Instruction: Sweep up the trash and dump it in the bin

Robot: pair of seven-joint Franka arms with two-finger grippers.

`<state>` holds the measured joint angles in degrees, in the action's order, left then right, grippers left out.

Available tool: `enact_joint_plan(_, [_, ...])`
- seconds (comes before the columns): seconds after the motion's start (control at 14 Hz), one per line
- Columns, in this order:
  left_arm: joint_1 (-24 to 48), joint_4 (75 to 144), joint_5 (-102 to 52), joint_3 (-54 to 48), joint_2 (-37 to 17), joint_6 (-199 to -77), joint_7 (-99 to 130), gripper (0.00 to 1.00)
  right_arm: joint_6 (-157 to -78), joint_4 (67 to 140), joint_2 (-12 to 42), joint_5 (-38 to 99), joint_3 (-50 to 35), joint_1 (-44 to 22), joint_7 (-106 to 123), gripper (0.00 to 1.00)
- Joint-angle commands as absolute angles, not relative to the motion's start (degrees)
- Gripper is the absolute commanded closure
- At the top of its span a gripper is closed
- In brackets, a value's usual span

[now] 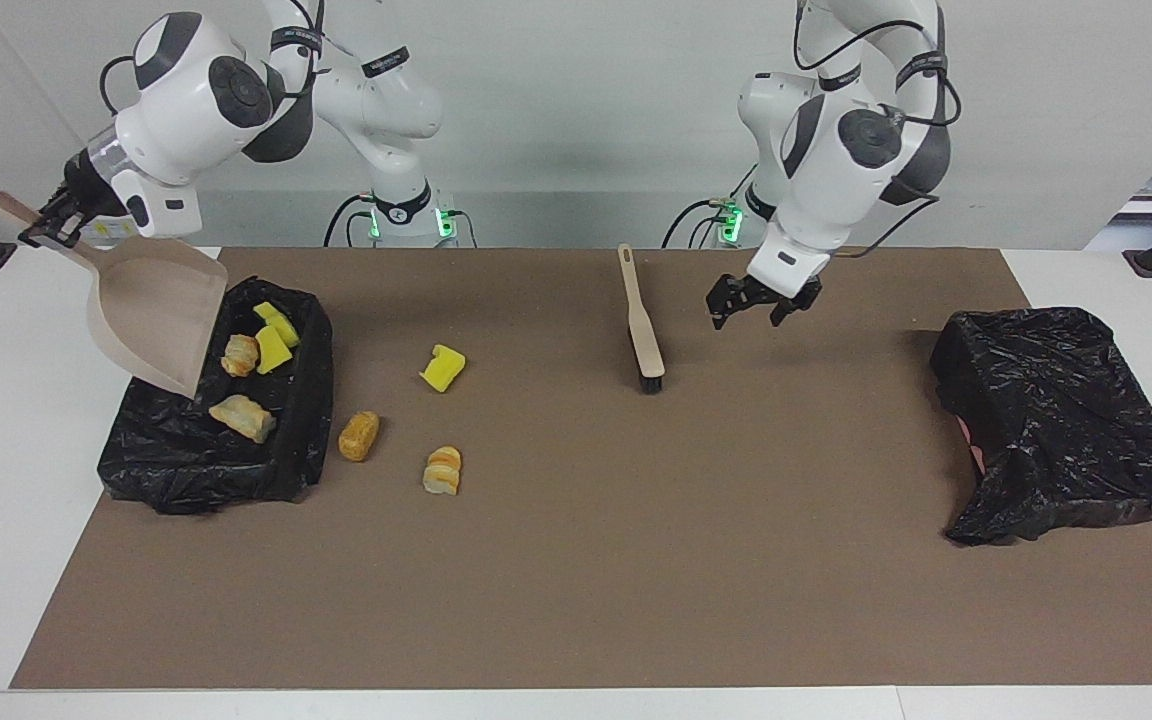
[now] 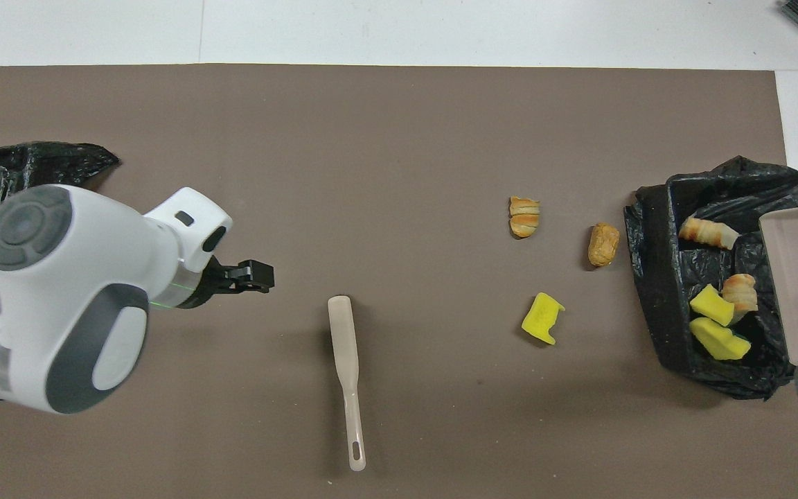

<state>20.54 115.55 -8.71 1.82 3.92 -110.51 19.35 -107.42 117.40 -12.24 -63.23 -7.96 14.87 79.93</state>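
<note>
Facing view: the right gripper (image 1: pixel 54 222) clamps the dustpan (image 1: pixel 151 318), tipped over the bin (image 1: pixel 211 450) at the mat's right-arm end; the dumping step looks nearly done. Overhead view: four trash bits (image 2: pixel 714 305) lie in the bin, three loose pieces (image 2: pixel 544 319) beside it; the left gripper (image 2: pixel 255 275), fingers spread and empty, hangs beside the brush (image 2: pixel 345 360) — next it leaves that lying.

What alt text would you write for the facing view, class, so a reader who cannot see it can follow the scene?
The right gripper holds a tilted beige dustpan over a black-lined bin containing four trash pieces. Three more pieces lie on the brown mat beside the bin. The left gripper, open, hangs above the mat beside the brush lying there.
</note>
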Motion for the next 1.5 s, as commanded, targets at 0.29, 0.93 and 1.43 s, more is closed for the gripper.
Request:
enact_joint_plan(0.29, [7.57,102.41,-5.27,1.23,0.70,-99.16,5.12,0.00,-97.92,104.96,-4.23,-50.74,-8.70,10.29,67.18,1.00])
enact_joint_plan(0.93, [4.22,89.21,0.09,0.88,-0.35,-87.45,1.59,0.00,-88.25,93.80,6.13,-29.38,-8.70,-1.12,29.07,1.00])
enact_joint_plan(1.43, [3.52,90.70,-0.35,1.14,0.97,-88.06,-0.53,0.00,-87.45,78.86,20.46,-10.82,-8.70,-11.76,-10.15,1.00])
